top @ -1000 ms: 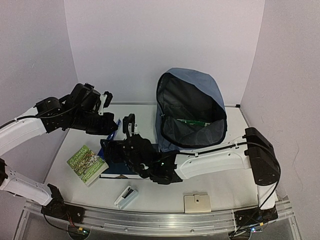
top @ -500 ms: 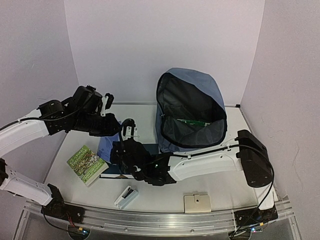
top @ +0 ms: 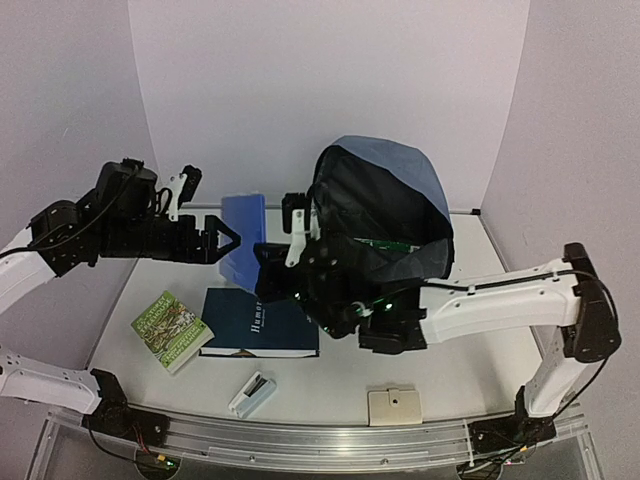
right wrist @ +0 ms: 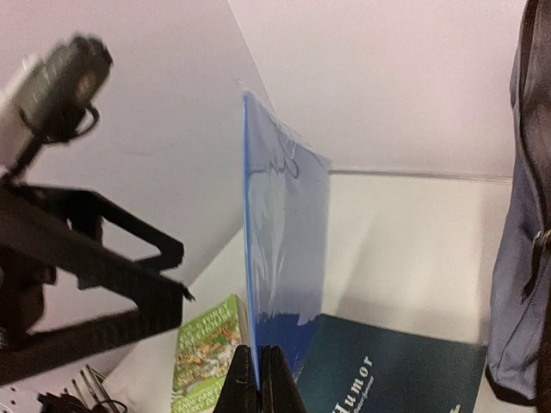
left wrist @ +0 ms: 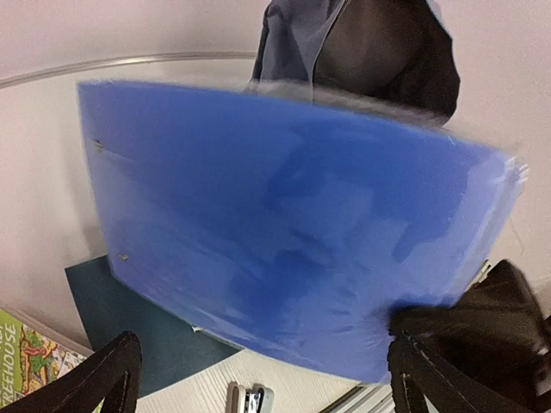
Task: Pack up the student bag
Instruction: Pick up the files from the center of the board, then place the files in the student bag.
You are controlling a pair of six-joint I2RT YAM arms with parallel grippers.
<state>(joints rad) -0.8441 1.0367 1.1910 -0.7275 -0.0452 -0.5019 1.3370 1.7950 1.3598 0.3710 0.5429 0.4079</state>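
The right gripper [right wrist: 259, 360] was clamped shut on the lower edge of a thin, glossy blue plastic folder [right wrist: 282, 232], holding it upright above the desk [top: 450, 365]. The left gripper [top: 222, 241] had its jaws spread wide at the folder's flat face. The soft slate-blue fabric bag [top: 390, 200] stood at the desk's back edge, its black-lined mouth gaping.

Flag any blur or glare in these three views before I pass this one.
Left wrist: the blue folder fills the frame, its edges motion-smeared. Right wrist: the folder is fairly sharp, the left gripper soft. Top external: right arm and gripper motion-blurred, evenly lit, no glare.
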